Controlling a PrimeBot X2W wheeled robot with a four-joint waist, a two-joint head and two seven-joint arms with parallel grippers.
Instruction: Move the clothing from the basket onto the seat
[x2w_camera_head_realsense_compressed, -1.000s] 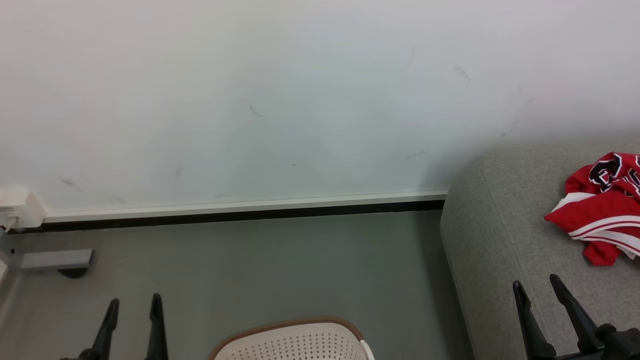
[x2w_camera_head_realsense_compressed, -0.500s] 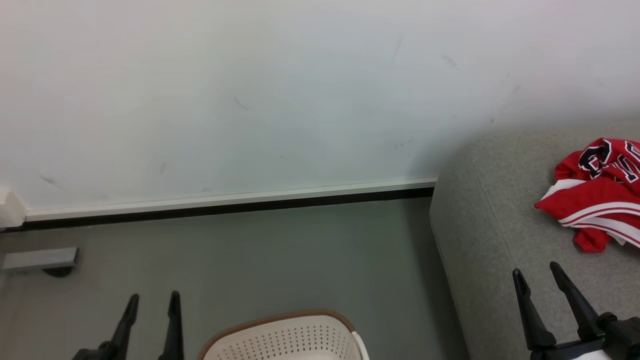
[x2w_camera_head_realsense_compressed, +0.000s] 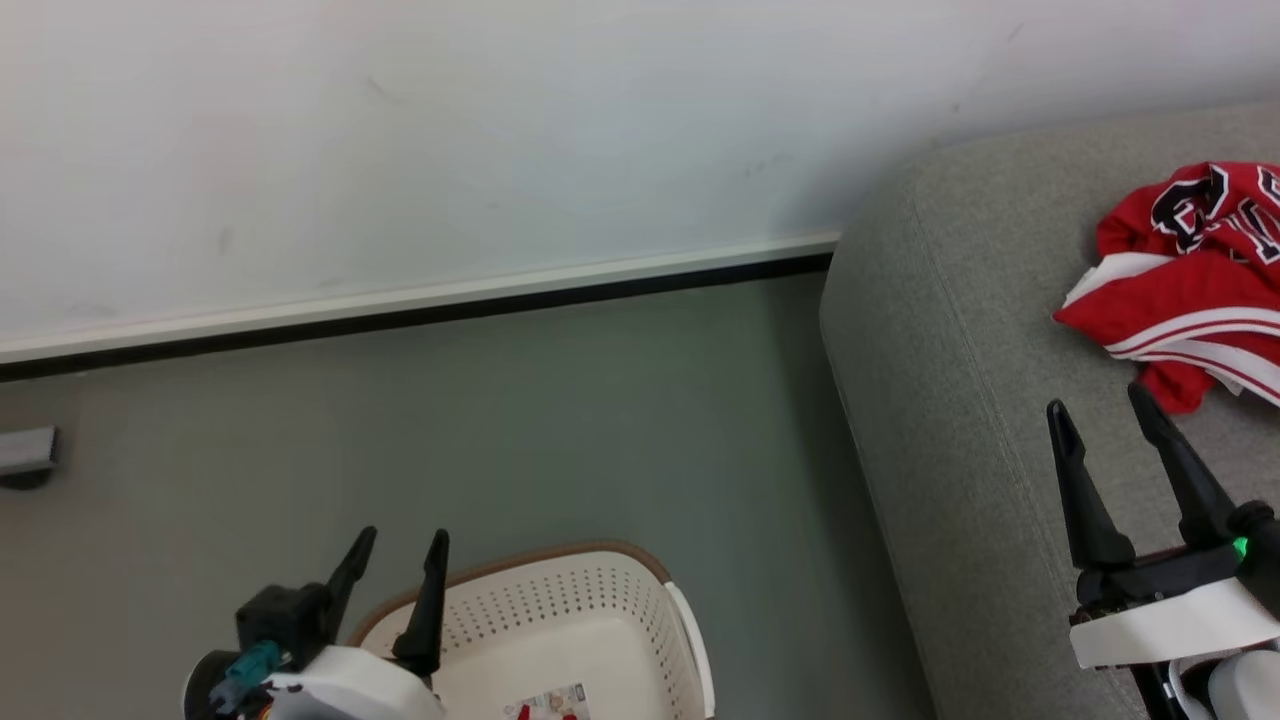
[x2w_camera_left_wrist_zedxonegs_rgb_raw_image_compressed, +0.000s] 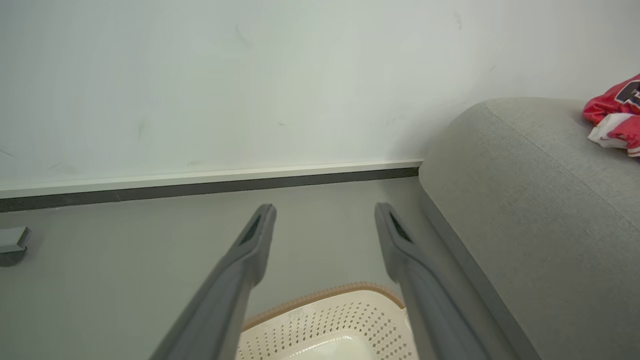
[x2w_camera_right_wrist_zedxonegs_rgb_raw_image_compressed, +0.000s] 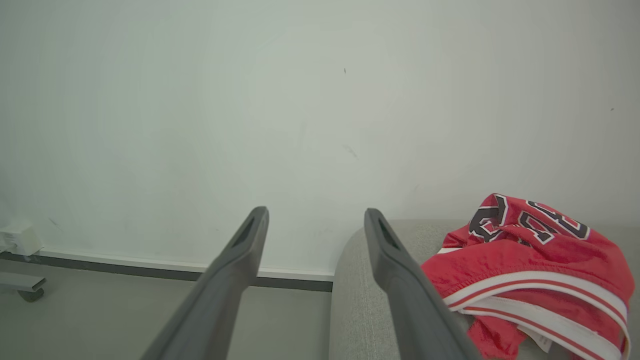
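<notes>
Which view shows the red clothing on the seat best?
The right wrist view: the clothing is large and close, with lettering and stripes clear. The head view cuts it at the right edge; the left wrist view catches a corner.

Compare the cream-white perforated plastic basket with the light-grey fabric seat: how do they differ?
The cream-white plastic basket is dotted with holes and brown-rimmed; the light-grey fabric seat is solid, with a stitched seam. The seat is far larger than the basket. Red white-striped clothing lies on the seat, apart from the basket. Both are pale with rounded edges.
</notes>
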